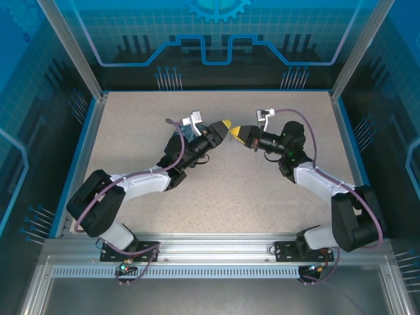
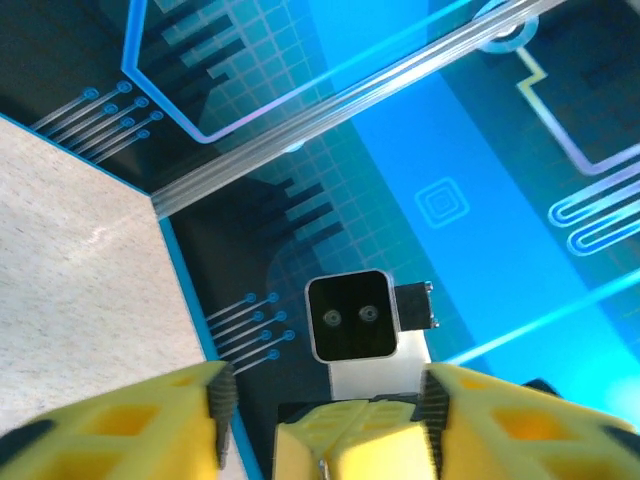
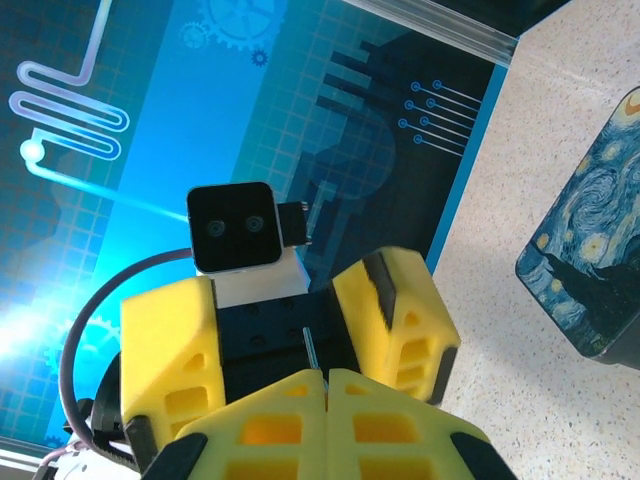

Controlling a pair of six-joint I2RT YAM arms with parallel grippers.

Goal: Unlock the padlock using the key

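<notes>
We find no words, numbers or brand names that can be read. What stands printed is wordless graphics on the blue walls (image 1: 216,46) around the worktop (image 1: 131,138). Above the worktop's far edge, at the top middle of the back wall, is a gear emblem (image 1: 220,8), with dot-ended circuit lines (image 1: 167,77) just above that edge. From the left wrist, a rounded-square icon (image 2: 441,203) sits on the wall beyond the worktop's corner. From the right wrist, small gears (image 3: 228,18) and a serpentine line (image 3: 70,100) mark the wall beside the worktop, on which a box (image 3: 590,260) carries a swirling night-sky print.
</notes>
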